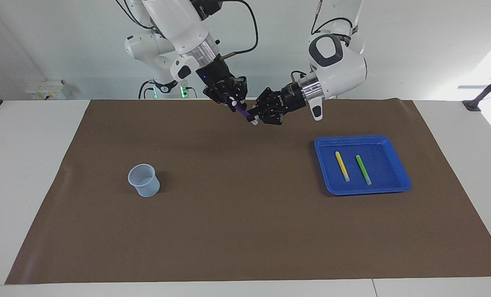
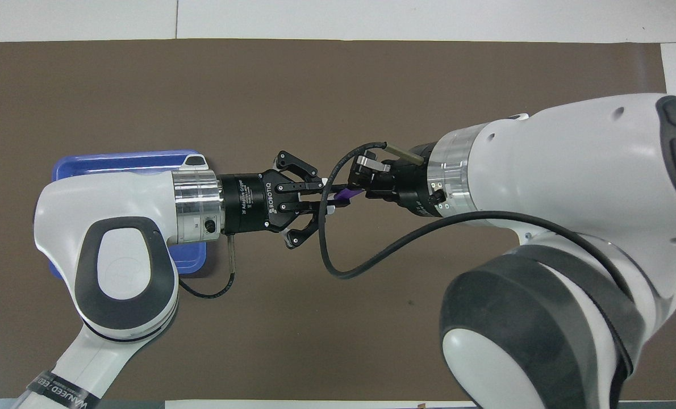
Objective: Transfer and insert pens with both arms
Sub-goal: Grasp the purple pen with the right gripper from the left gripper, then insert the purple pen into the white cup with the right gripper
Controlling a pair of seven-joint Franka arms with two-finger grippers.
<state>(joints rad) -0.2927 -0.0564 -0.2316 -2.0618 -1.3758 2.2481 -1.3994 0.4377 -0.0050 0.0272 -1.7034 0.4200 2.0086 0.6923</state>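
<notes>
Two grippers meet in the air over the brown mat point(image 1: 245, 231), toward the robots' edge of it, both at the purple pen point(image 1: 241, 110): the left gripper point(image 1: 254, 116) has its jaws closed on the pen's lower, capped end, and the right gripper point(image 1: 233, 101) is closing its jaws on the upper end. One yellow pen point(image 1: 342, 166) and one green pen point(image 1: 363, 169) lie side by side, apart, in the blue tray point(image 1: 398, 163) on the mat toward the left arm's end of the table point(image 1: 27, 165), while the pale cup point(image 1: 144, 180) stands upright on the mat toward the right arm's end, well apart from the tray.
</notes>
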